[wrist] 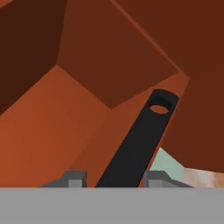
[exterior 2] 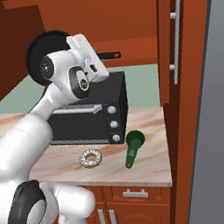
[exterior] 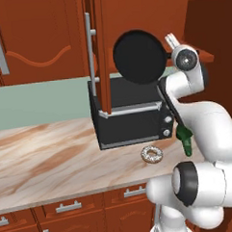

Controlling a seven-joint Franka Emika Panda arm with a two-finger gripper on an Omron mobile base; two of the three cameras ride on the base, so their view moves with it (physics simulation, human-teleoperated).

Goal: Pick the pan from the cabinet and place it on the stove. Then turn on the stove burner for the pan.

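The black pan [exterior: 139, 56] sits tilted at the open cabinet [exterior: 102, 51], its round face turned toward the left base view, above a toaster oven. Its long handle [wrist: 135, 144] runs away from the hand into the cabinet's [wrist: 57, 109] interior, ending in a hole. My gripper [wrist: 114, 177] straddles that handle near the pan, and its fingers are closed on the handle, holding the pan up. In the right base view the pan [exterior 2: 48, 42] is partly behind my arm, and the gripper [exterior 2: 95, 56] meets the handle [exterior 2: 108, 55]. The stove is out of view.
A black toaster oven [exterior: 132, 117] stands on the marble counter [exterior: 47, 155] just under the pan. A sprinkled doughnut [exterior: 152, 154] and a green utensil [exterior 2: 133, 149] lie in front of it. The open cabinet door [exterior 2: 171, 35] hangs to the right, and drawers [exterior: 69, 207] run below.
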